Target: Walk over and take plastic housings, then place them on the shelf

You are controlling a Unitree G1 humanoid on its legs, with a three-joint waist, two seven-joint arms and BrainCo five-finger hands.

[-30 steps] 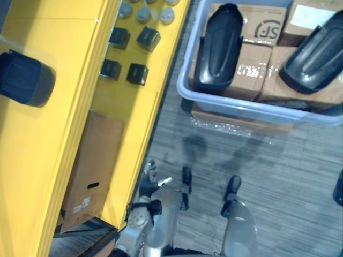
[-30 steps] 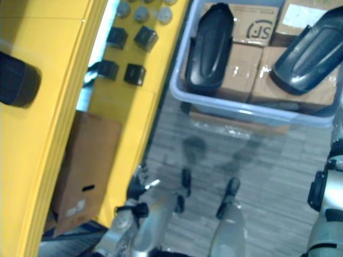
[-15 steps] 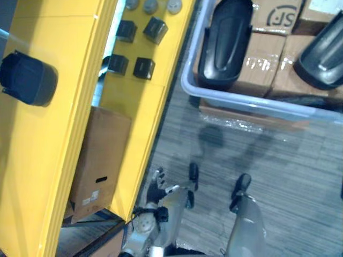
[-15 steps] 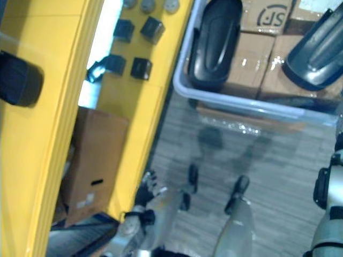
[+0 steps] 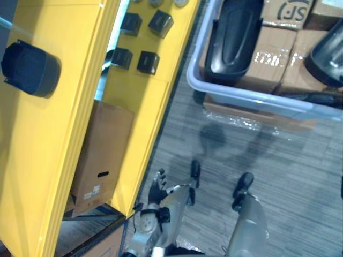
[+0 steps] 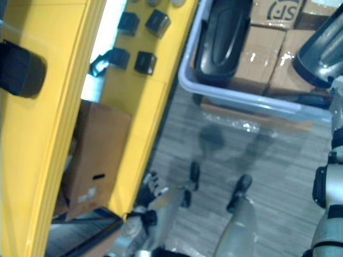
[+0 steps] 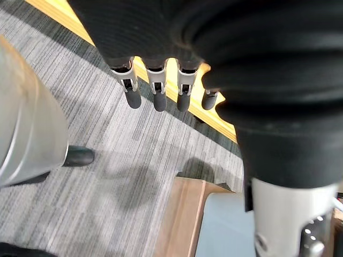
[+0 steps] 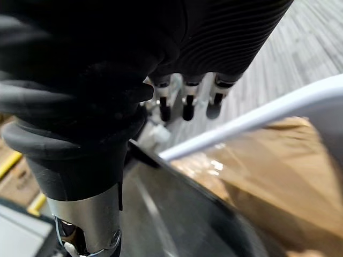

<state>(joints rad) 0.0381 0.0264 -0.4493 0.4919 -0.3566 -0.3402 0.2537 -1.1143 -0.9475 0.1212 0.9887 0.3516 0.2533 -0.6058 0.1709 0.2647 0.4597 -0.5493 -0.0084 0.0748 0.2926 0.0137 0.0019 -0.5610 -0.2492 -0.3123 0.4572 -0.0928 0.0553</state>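
Observation:
Two black plastic housings (image 5: 233, 40) (image 5: 328, 53) lie on cardboard boxes inside a pale grey bin (image 5: 241, 93) on the floor ahead. The tall yellow shelf (image 5: 59, 134) runs along my left side. My left hand (image 5: 158, 188) hangs low beside the shelf's front edge, its fingers (image 7: 155, 93) straight over the carpet and holding nothing. In the right wrist view my right hand (image 8: 187, 101) hangs with straight fingers just above the bin's white rim (image 8: 257, 120), with a black housing (image 8: 177, 214) close beneath it. It holds nothing.
On the shelf sit a dark round part (image 5: 29, 68) and several small black cubes (image 5: 147, 61). A brown cardboard box (image 5: 102, 155) stands under the shelf. Grey carpet (image 5: 278, 160) lies between me and the bin.
The whole picture has shifted, so the camera moved: the bin now sits higher and further right, and the shelf takes up more of the left. My right hand has moved lower.

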